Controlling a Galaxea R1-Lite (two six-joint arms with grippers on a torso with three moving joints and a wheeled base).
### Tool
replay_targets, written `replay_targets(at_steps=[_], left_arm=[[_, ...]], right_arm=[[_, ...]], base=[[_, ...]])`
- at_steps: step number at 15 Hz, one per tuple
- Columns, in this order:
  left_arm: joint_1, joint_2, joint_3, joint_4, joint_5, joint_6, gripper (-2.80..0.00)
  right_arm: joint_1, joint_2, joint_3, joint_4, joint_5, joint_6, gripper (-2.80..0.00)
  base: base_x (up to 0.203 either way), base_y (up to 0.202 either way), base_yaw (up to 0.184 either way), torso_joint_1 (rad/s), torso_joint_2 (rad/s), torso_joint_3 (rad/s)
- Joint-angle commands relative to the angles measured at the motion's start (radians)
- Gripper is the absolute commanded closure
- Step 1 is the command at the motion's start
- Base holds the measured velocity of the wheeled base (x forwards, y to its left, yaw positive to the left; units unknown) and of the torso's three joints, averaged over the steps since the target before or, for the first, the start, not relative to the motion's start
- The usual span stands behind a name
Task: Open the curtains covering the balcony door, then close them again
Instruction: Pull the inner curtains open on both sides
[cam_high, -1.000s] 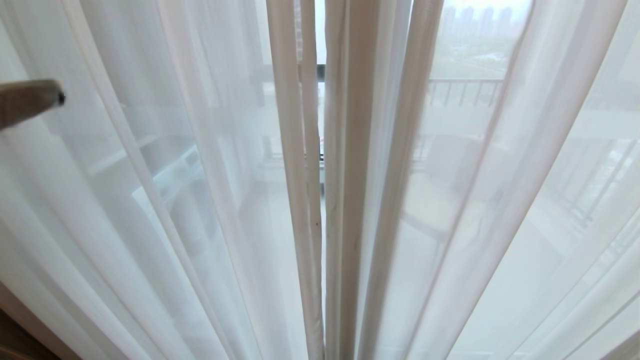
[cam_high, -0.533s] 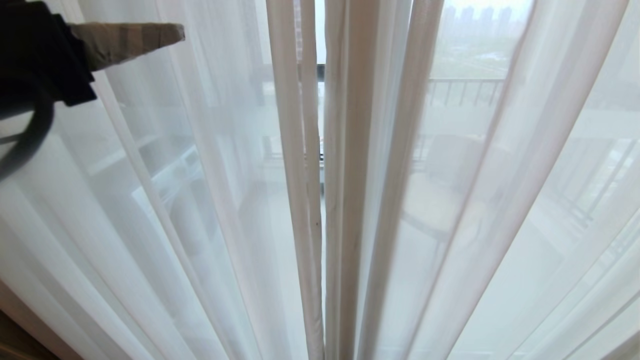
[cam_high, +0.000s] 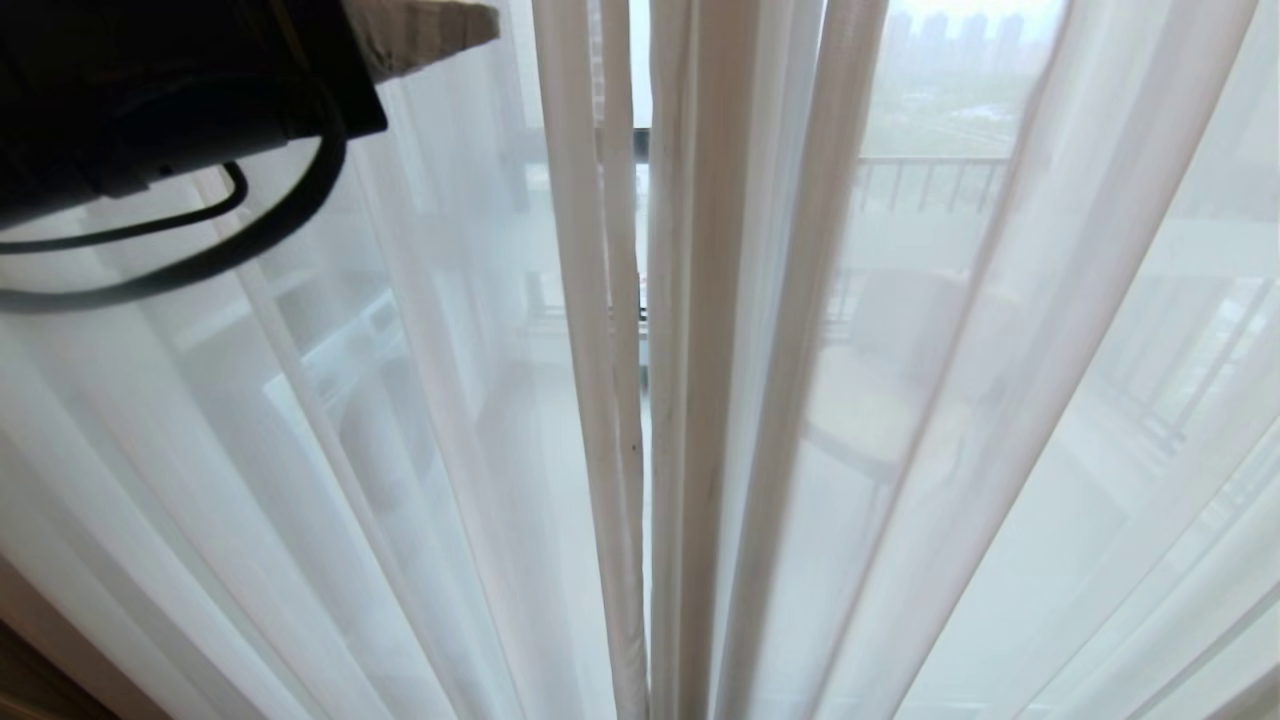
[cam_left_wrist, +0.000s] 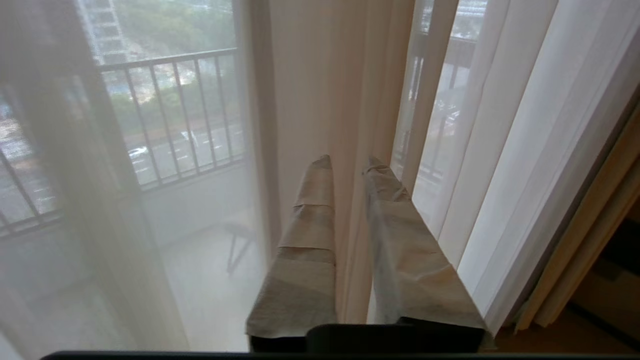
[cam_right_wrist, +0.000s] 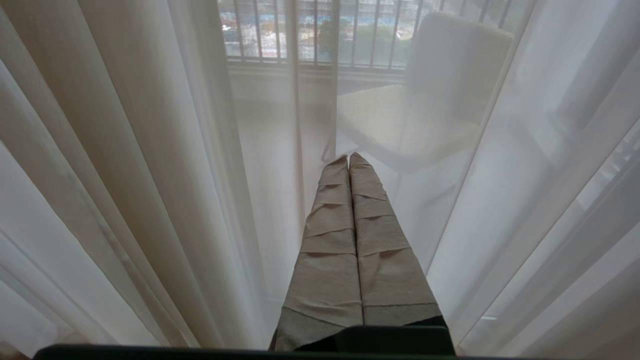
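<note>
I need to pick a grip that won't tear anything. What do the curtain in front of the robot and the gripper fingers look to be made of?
The sheer curtain looks like thin white translucent fabric: the railing and chair show through it, and it hangs in soft folds with denser hemmed edges at the middle. The left gripper fingers seem wrapped in beige matte cloth tape, judging by overlapping creased bands. The right gripper looks wrapped the same way.

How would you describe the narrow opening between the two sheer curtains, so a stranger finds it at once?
Look at the white sheer curtains filling the view. Near the middle, two folded hems hang side by side. The gap between them is the only strip showing the balcony unveiled.
</note>
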Motion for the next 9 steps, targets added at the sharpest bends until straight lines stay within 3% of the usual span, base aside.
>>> replay_targets(at_steps=[1,9], left_arm=[[-0.028,0.031,-0.010,-0.002,-0.001,0.000,-2.80],[-0.045,0.105,-0.095,0.006,0.023,0.002,-2.80]], right_arm=[[0.000,0.001,0.000,0.000,0.001,-0.001,0.00],[0.000,0.000,0.000,0.000,0.001,-0.001,0.00]], base=[[0.000,0.000,0.000,0.000,0.00,0.000],[0.000,0.000,0.000,0.000,0.00,0.000]])
